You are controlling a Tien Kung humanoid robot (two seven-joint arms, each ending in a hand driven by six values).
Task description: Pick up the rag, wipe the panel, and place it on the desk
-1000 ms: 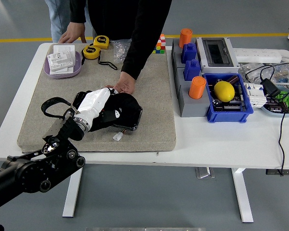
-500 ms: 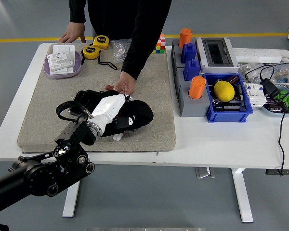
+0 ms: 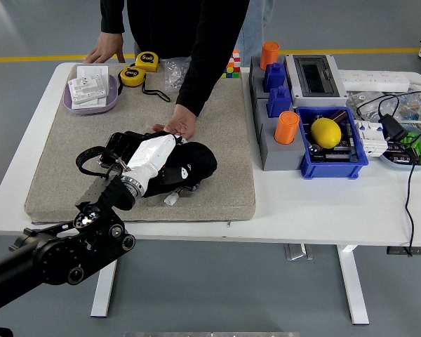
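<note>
The white surface (image 3: 337,210) is carrying a big grey mat (image 3: 217,147) across its left half, and all the action is happening on that mat. From seven o'clock the robot's left arm is reaching in — the left robot hand (image 3: 154,156) is lying over a dark rag (image 3: 193,163) at the mat's middle, pressing it onto a dark panel (image 3: 123,144) that is peeking out at the hand's ten o'clock side. Fingers are hard to read here: whether they are clamped on the cloth or just flat on it, I cannot tell. The right arm is not showing at all.

At twelve o'clock a person is leaning in, one hand (image 3: 179,125) planted just beyond the rag and apparently steadying the panel, the other hand (image 3: 105,53) resting at the surface's far edge by a purple tray (image 3: 91,98).

My read: the pick-up is done and the wipe is the step in hand. What comes next is calling for firm, even pressure across the rest of the panel, steering clear of the person's fingers — then lifting the rag off and setting it down on a bare patch of the surface.
</note>
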